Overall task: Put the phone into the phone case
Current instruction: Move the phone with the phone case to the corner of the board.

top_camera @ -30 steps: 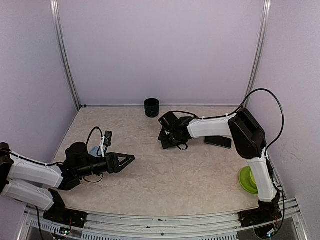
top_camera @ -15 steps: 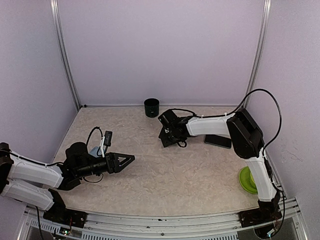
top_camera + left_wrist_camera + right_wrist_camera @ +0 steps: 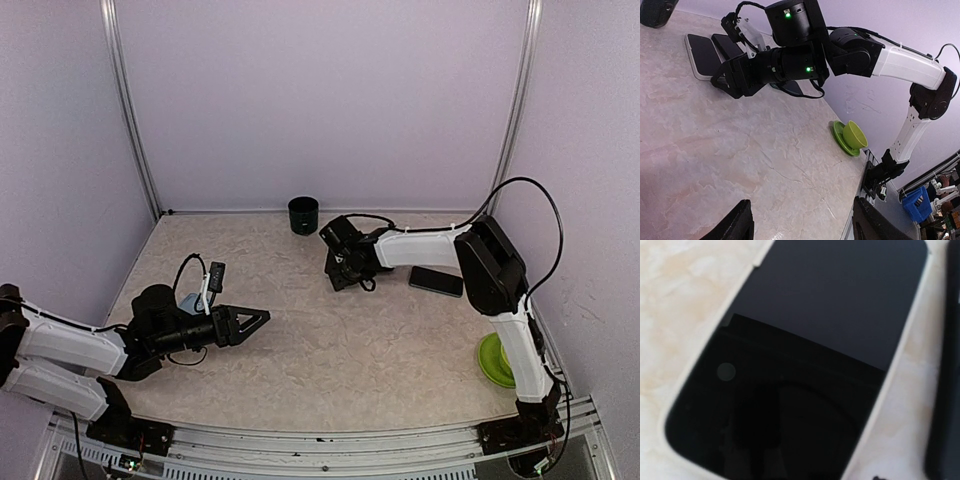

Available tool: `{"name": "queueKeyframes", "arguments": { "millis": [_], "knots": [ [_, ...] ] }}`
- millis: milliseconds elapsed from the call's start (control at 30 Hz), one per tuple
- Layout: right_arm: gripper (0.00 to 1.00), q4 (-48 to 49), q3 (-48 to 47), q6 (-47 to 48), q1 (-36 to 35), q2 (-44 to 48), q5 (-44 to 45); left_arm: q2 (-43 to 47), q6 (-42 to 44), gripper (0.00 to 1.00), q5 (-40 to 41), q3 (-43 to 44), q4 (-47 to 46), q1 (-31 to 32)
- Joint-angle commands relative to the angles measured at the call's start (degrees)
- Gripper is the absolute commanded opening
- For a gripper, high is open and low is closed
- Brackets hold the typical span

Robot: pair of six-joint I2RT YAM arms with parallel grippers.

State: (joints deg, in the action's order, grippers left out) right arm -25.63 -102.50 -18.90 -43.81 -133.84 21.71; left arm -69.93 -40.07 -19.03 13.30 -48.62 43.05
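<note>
Two flat slabs lie side by side below the right hand (image 3: 343, 272), mid-table toward the back: the pale-rimmed phone case (image 3: 716, 325) and a bare dark slab (image 3: 946, 390) just beside it, with a strip of table between. Inside the pale rim sits a glossy dark face, which I take for the phone (image 3: 790, 410). It looks flush, so insertion seems done or nearly so, but a straight line across the face leaves seating unconfirmed. Right hand hovers close above with nothing visibly held; its opening cannot be told. Left hand (image 3: 255, 320) is spread wide and empty, low at the left. Another dark slab (image 3: 435, 281) lies further right. Table (image 3: 330, 370) is pale and marbled, with a dark cup (image 3: 303, 215) at the back and a green cup (image 3: 497, 358) near right. Walls are lilac, with metal corner posts.
</note>
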Motion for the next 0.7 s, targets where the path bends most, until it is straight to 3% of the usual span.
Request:
{"name": "queueKeyframes", "arguments": {
  "millis": [0,667],
  "knots": [
    [0.61,-3.0,-0.9,0.8,1.2,-2.3,2.5,-0.7,-0.1,0.66,-0.2,0.6,-1.8,0.1],
    [0.62,-5.7,-4.4,2.0,2.7,-5.5,4.3,-0.7,0.3,0.66,-0.5,1.9,-0.7,0.1]
  ]
}}
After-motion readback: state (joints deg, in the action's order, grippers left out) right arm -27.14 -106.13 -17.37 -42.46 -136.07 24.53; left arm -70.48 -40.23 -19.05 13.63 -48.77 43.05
